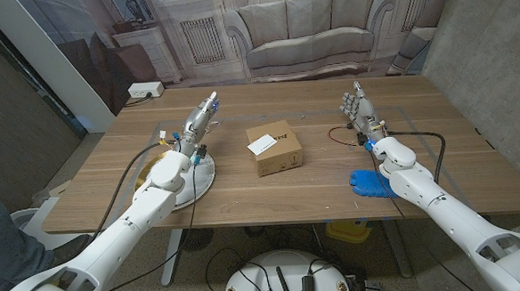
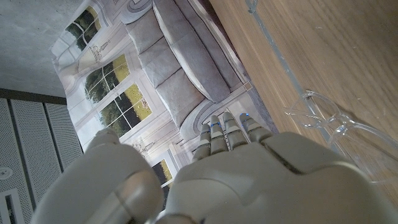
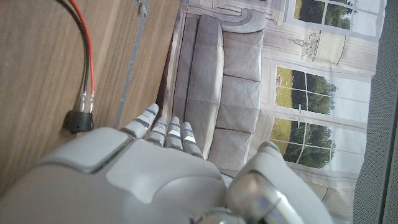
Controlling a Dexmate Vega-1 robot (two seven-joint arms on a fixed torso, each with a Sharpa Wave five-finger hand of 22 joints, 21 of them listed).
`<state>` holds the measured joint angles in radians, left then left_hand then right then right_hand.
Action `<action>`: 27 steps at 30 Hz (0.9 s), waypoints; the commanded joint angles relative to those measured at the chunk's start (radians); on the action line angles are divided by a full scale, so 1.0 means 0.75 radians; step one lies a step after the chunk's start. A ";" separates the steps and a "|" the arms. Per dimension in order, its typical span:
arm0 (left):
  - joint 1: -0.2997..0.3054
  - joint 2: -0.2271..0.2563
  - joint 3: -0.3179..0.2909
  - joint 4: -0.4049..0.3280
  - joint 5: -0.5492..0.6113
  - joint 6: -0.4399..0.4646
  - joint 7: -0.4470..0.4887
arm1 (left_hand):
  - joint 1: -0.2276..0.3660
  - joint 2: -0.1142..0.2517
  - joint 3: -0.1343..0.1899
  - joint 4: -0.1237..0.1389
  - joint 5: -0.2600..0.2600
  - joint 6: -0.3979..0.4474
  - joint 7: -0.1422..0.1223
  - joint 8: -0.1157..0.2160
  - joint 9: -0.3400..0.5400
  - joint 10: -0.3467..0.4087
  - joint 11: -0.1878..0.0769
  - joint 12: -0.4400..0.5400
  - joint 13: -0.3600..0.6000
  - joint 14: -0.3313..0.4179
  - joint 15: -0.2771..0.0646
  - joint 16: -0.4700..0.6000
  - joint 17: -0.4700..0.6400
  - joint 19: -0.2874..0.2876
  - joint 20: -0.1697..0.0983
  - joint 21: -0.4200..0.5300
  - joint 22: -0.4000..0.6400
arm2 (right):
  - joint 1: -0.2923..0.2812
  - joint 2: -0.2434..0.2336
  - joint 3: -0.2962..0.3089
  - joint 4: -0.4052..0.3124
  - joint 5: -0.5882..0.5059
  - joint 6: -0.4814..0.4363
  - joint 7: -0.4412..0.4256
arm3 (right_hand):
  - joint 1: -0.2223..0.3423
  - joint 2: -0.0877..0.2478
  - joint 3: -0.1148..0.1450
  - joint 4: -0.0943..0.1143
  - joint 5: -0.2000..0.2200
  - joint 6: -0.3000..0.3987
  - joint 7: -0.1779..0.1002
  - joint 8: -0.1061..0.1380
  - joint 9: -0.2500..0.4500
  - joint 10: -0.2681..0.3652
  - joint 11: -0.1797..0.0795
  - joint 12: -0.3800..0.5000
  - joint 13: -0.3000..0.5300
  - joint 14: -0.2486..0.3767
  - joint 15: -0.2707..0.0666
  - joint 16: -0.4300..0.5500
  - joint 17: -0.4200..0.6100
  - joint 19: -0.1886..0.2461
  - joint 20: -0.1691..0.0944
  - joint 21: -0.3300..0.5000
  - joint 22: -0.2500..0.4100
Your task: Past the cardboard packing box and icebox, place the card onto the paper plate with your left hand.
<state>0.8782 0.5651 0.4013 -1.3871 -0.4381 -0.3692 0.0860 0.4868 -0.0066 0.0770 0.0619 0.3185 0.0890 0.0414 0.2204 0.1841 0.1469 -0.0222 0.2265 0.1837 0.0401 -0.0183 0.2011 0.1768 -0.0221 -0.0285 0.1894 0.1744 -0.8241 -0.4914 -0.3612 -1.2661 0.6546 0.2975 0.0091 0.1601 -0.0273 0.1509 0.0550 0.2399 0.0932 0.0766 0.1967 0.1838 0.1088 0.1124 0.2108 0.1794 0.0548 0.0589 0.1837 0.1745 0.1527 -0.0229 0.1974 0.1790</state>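
Left hand empty, one card on one box

Card on box, plate at 9 o'clock, blue piece at 4 o'clock.
White card lies flat on the top of the brown cardboard packing box at desk centre, towards its 9 o'clock edge. White round paper plate sits left of the box, partly under the left arm. Blue icebox lies near the front edge, well apart from the box.
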 commanded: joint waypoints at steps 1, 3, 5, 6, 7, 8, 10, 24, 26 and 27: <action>0.025 0.029 0.005 -0.023 0.048 -0.004 0.016 | 0.022 0.004 0.002 -0.013 -0.001 0.014 -0.006 0.009 0.002 0.018 0.001 0.007 0.004 0.020 -0.004 0.005 0.002 0.010 -0.072 0.010 0.002 | -0.028 -0.013 0.005 -0.047 -0.007 -0.018 -0.038 | 0.005 0.003 0.003 -0.011 0.002 0.013 0.007 0.005 0.003 0.013 0.001 0.007 0.006 0.013 0.000 0.011 0.008 0.013 -0.003 0.011 0.004; 0.022 0.033 0.008 -0.017 0.046 -0.006 0.000 | 0.029 0.005 0.003 -0.017 -0.002 0.017 -0.008 0.009 0.002 0.025 -0.001 0.008 0.004 0.027 -0.005 0.005 0.002 0.011 -0.071 0.010 0.002 | -0.035 -0.014 0.008 -0.057 -0.004 -0.022 -0.047 | 0.005 0.004 0.003 -0.011 0.002 0.014 0.010 0.005 0.003 0.014 0.002 0.007 0.006 0.013 0.000 0.011 0.008 0.014 -0.003 0.011 0.004; 0.017 0.041 0.015 -0.012 0.060 -0.008 -0.010 | 0.034 0.006 0.004 -0.019 -0.002 0.022 -0.007 0.009 0.002 0.027 -0.001 0.008 0.004 0.032 -0.008 0.006 0.002 0.011 -0.071 0.010 0.002 | -0.038 -0.019 0.007 -0.063 -0.011 -0.020 -0.048 | 0.005 0.004 0.003 -0.011 0.001 0.015 0.011 0.005 0.003 0.014 0.003 0.007 0.006 0.014 0.000 0.011 0.008 0.014 -0.003 0.011 0.004; 0.015 0.041 0.016 -0.008 0.063 -0.016 -0.015 | 0.037 0.006 0.004 -0.021 -0.002 0.023 -0.006 0.009 0.002 0.032 -0.002 0.009 0.004 0.034 -0.009 0.005 0.002 0.011 -0.071 0.010 0.002 | -0.043 -0.020 0.009 -0.071 -0.010 -0.025 -0.056 | 0.006 0.005 0.003 -0.011 0.001 0.016 0.012 0.005 0.003 0.015 0.002 0.007 0.006 0.014 0.000 0.011 0.008 0.015 -0.003 0.011 0.004; 0.013 0.042 0.018 -0.003 0.064 -0.025 -0.022 | 0.040 0.007 0.005 -0.022 -0.002 0.030 -0.006 0.011 0.002 0.034 -0.003 0.008 0.004 0.034 -0.009 0.005 0.002 0.011 -0.070 0.010 0.002 | -0.046 -0.021 0.010 -0.077 -0.008 -0.027 -0.060 | 0.006 0.005 0.003 -0.011 0.001 0.017 0.012 0.005 0.003 0.016 0.002 0.007 0.006 0.014 0.000 0.011 0.008 0.015 -0.002 0.012 0.004; 0.012 0.044 0.019 -0.001 0.071 -0.032 -0.024 | 0.042 0.007 0.005 -0.024 -0.003 0.035 -0.006 0.012 0.002 0.038 -0.004 0.009 0.004 0.036 -0.009 0.004 0.002 0.011 -0.071 0.010 0.002 | -0.051 -0.023 0.012 -0.086 -0.007 -0.032 -0.065 | 0.006 0.005 0.003 -0.011 0.001 0.017 0.011 0.005 0.003 0.016 0.002 0.007 0.006 0.014 -0.001 0.011 0.008 0.015 -0.002 0.011 0.004; 0.018 0.053 0.018 -0.011 0.093 -0.039 -0.011 | 0.047 0.008 0.006 -0.026 -0.003 0.043 -0.009 0.014 0.002 0.041 -0.008 0.009 0.004 0.043 -0.013 0.006 0.002 0.012 -0.071 0.010 0.002 | -0.057 -0.031 0.012 -0.101 -0.013 -0.037 -0.073 | 0.006 0.006 0.003 -0.011 0.001 0.017 0.010 0.005 0.003 0.017 0.002 0.008 0.006 0.016 -0.001 0.011 0.008 0.015 -0.001 0.011 0.004; 0.105 0.103 -0.020 -0.101 0.158 -0.052 0.073 | 0.076 0.014 0.011 -0.040 -0.004 0.074 -0.016 0.017 0.003 0.071 -0.014 0.012 0.005 0.073 -0.021 0.007 0.002 0.018 -0.071 0.012 0.002 | -0.069 -0.045 0.017 -0.144 -0.018 -0.064 -0.102 | 0.008 0.009 0.002 -0.013 -0.001 0.019 0.009 0.004 0.003 0.022 0.002 0.008 0.006 0.020 -0.002 0.010 0.008 0.017 0.000 0.011 0.004; 0.121 0.110 -0.025 -0.120 0.187 -0.043 0.104 | 0.081 0.015 0.012 -0.043 -0.004 0.079 -0.017 0.017 0.003 0.076 -0.019 0.012 0.005 0.079 -0.022 0.008 0.002 0.022 -0.070 0.013 0.002 | -0.067 -0.046 0.017 -0.146 -0.019 -0.068 -0.103 | 0.008 0.009 0.001 -0.013 -0.001 0.019 0.008 0.004 0.003 0.022 0.002 0.008 0.006 0.020 -0.001 0.010 0.008 0.017 0.000 0.011 0.004; 0.129 0.116 -0.027 -0.131 0.203 -0.036 0.120 | 0.085 0.015 0.013 -0.045 -0.004 0.082 -0.017 0.018 0.003 0.079 -0.019 0.013 0.005 0.081 -0.023 0.008 0.002 0.023 -0.071 0.013 0.002 | -0.066 -0.047 0.016 -0.147 -0.020 -0.068 -0.102 | 0.009 0.009 0.001 -0.013 -0.001 0.019 0.008 0.004 0.003 0.023 0.003 0.008 0.006 0.020 -0.002 0.010 0.008 0.018 0.000 0.011 0.004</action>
<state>0.9284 0.6257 0.3992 -1.4354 -0.3446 -0.4021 0.1112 0.5404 0.0051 0.0854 0.0373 0.3185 0.1369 0.0287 0.2281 0.1839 0.1959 -0.0356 0.2265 0.1835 0.0873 -0.0361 0.2011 0.1769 -0.0163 -0.0337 0.1893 0.1743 -0.8705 -0.5195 -0.3504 -1.3563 0.6431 0.2600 -0.0557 0.1631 -0.0243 0.1496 0.0475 0.2398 0.0985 0.0820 0.1967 0.1837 0.1196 0.1125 0.2107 0.1794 0.0601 0.0534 0.1837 0.1793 0.1525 -0.0229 0.1974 0.1790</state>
